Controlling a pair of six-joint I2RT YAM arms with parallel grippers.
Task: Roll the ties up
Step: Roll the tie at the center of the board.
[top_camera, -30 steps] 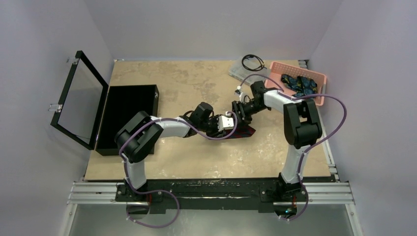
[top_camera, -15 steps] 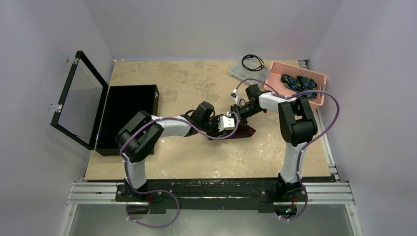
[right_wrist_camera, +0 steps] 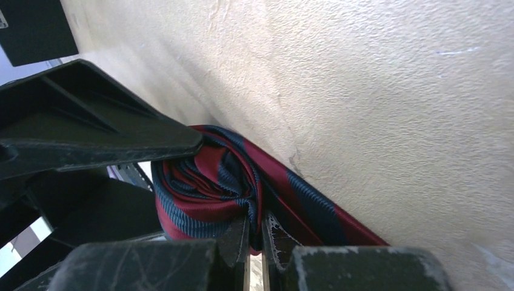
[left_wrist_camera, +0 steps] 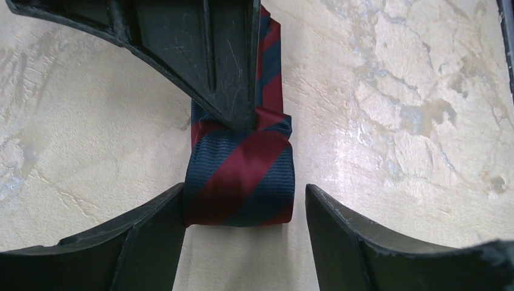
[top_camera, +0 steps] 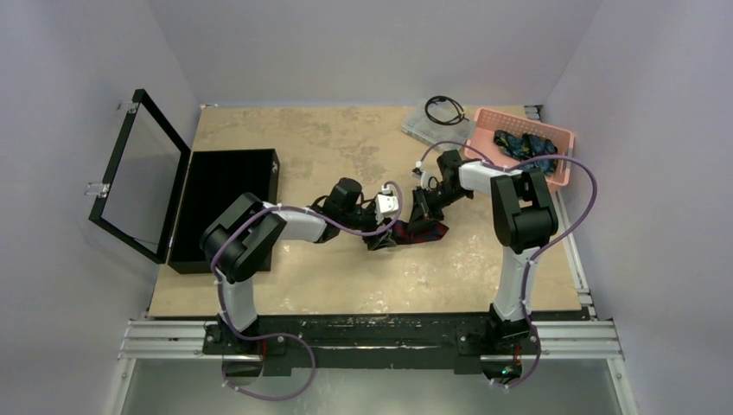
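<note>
Well apart from tie (top_camera: 430, 232): basket (top_camera: 523, 113), case (top_camera: 220, 186).

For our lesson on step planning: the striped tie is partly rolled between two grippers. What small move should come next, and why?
Probably close the left gripper on the roll's sides. It straddles the maroon tie with a gap on one side, the right gripper pinches the roll's layers, and a flat tail lies unrolled.

On a beige marbled tabletop (top_camera: 328, 147), an open black case (top_camera: 220, 181) is set at the left, a partly rolled maroon striped tie (top_camera: 430, 232) is laid near the middle, and a clear tray (top_camera: 422, 130) and a pink basket (top_camera: 523, 114) are placed at the far right
</note>
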